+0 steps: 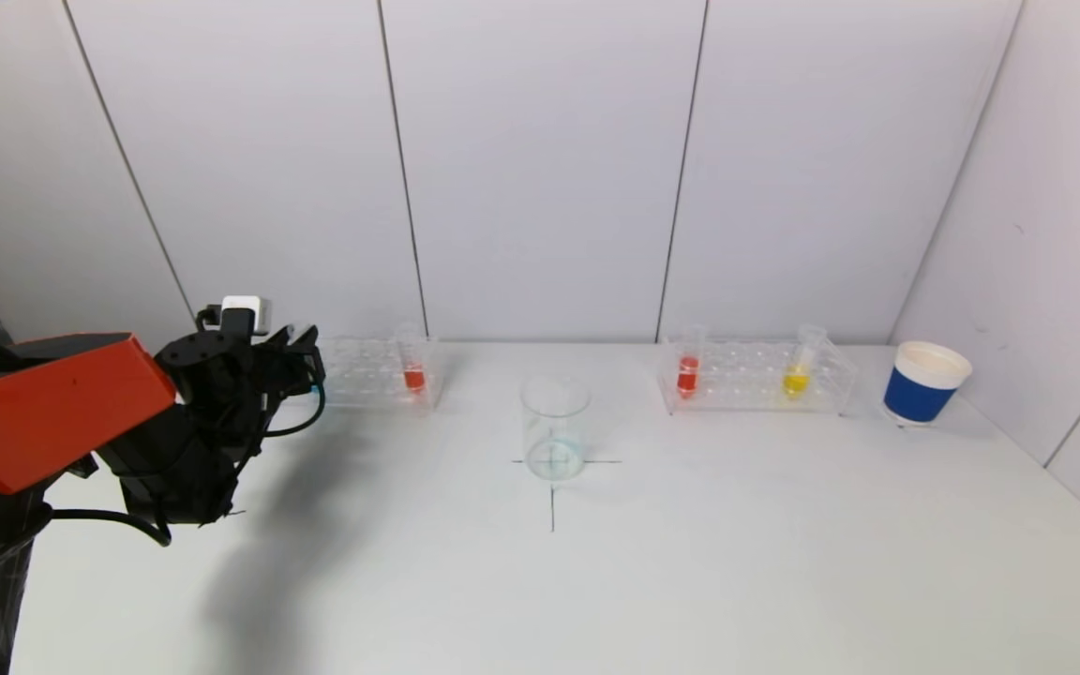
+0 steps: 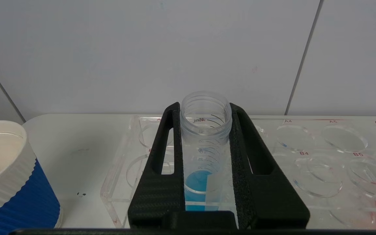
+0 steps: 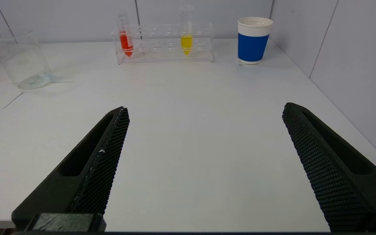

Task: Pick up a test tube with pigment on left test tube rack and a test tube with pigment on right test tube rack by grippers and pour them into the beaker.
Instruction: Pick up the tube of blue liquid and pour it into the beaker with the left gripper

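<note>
Fingers of the left gripper [image 2: 206,163] press both sides of a clear test tube with blue pigment [image 2: 204,153], which stands upright in a hole of the left test tube rack [image 2: 119,182]. In the head view this gripper sits at centre left of the frame, at the rack's left end; a red-pigment tube [image 1: 413,367] stands at the rack's other end. A glass beaker [image 1: 554,427] stands mid-frame on a drawn cross. At upper right, the right test tube rack [image 1: 754,377] holds a red tube [image 1: 687,371] and a yellow tube [image 1: 798,371]. The right gripper [image 3: 204,163] hangs wide apart over bare table, holding nothing.
</note>
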